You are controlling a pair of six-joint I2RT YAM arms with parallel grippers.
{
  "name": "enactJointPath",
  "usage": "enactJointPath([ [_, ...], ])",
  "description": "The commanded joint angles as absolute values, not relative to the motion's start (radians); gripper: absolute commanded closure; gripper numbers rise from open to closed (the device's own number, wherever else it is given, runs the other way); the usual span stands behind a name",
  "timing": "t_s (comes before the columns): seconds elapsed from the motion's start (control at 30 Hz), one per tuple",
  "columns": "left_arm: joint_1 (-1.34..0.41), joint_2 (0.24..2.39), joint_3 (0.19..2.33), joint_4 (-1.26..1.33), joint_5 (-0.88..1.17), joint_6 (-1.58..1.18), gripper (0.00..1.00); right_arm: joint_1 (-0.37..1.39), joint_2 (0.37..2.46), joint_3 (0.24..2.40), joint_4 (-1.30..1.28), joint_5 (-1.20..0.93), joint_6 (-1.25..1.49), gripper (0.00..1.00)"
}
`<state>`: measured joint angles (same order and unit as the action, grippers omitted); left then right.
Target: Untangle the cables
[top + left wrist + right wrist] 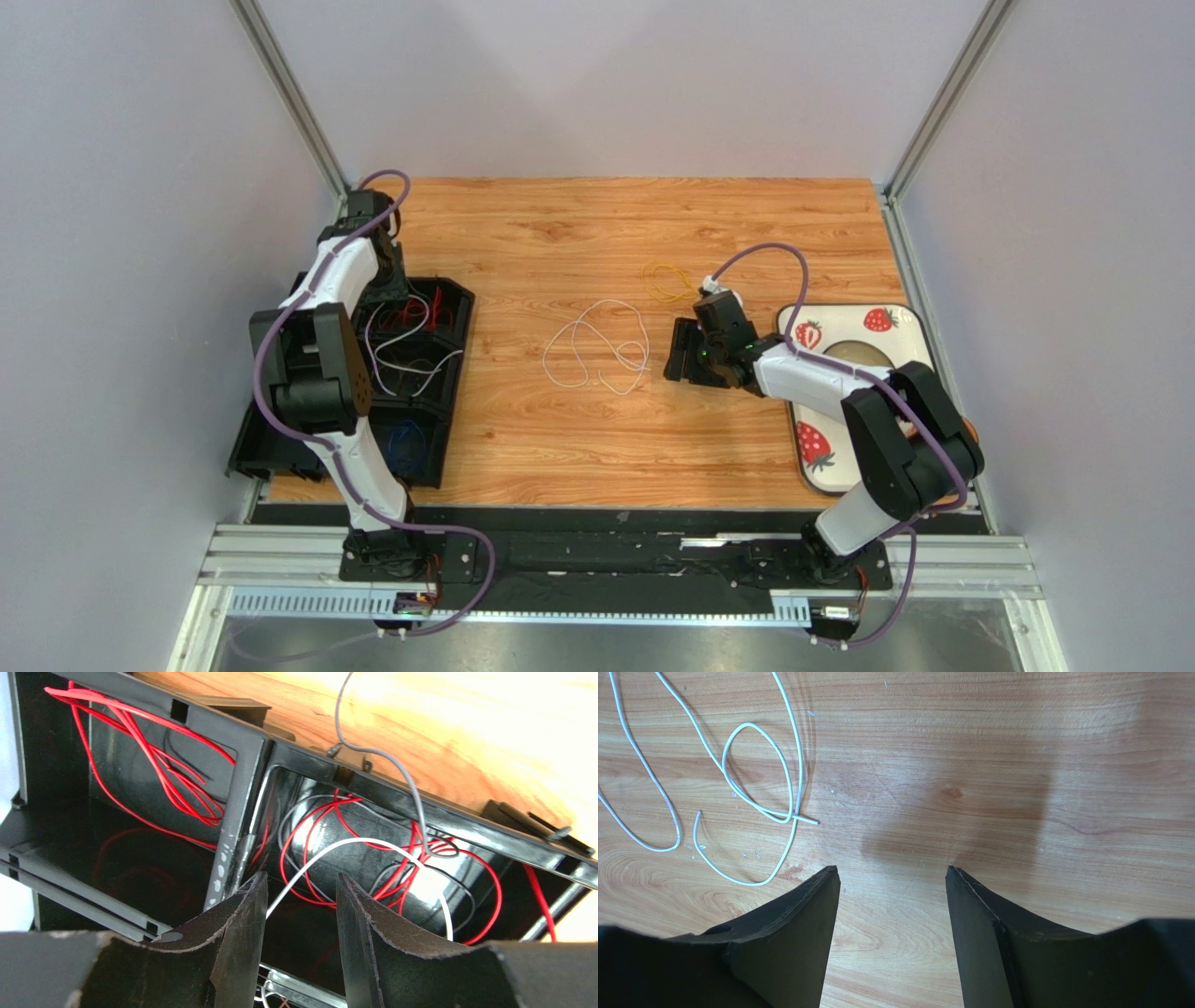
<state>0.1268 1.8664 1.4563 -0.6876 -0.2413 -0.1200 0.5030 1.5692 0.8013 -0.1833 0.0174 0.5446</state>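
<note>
A tangle of thin cables [407, 329], mostly red, white and dark grey, lies in a black compartment tray [438, 420] at the table's left. My left gripper [392, 300] hangs over it, jaws open. In the left wrist view a white cable [351, 841] arcs across the gap behind the left gripper [302, 876], untouched, over red loops [161, 777]. A grey cable [414, 791] runs over the tray wall onto the wood. A loose white cable [596, 350] lies mid-table. My right gripper [683, 350] is just to its right, open and empty above bare wood. In the right wrist view that white cable [801, 819] lies up-left of the right gripper [891, 869].
A yellow cable [666, 276] lies on the wood behind the right gripper. A white strawberry-print tray [898, 325] sits under the right arm at the table's right edge. A blue cable [407, 448] lies in the black tray's near compartment. Grey walls enclose the table.
</note>
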Motion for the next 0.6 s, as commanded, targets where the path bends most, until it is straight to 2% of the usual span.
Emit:
enactJointPath([
  [0.0, 0.133, 1.856, 1.486, -0.672, -0.271, -0.098, 0.53, 0.508, 1.546, 0.808, -0.161, 0.025, 0.538, 0.39],
  [0.13, 0.133, 1.871, 1.489, -0.687, -0.305, -0.098, 0.69, 0.508, 1.548, 0.81, -0.163, 0.023, 0.537, 0.39],
  [0.17, 0.135, 1.874, 1.493, -0.689, -0.305, -0.1, 0.78, 0.506, 1.546, 0.81, -0.163, 0.023, 0.537, 0.39],
  [0.23, 0.133, 1.876, 1.496, -0.696, -0.305, -0.101, 0.86, 0.508, 1.548, 0.81, -0.163, 0.023, 0.537, 0.39],
  [0.27, 0.133, 1.875, 1.499, -0.701, -0.305, -0.103, 0.95, 0.506, 1.548, 0.81, -0.163, 0.023, 0.538, 0.39],
  [0.3, 0.133, 1.864, 1.5, -0.709, -0.305, -0.103, 0.98, 0.508, 1.548, 0.81, -0.163, 0.023, 0.538, 0.39],
  [0.57, 0.103, 1.709, 1.433, -0.755, -0.353, -0.112, 1.0, 0.508, 1.545, 0.807, -0.16, 0.025, 0.537, 0.39],
])
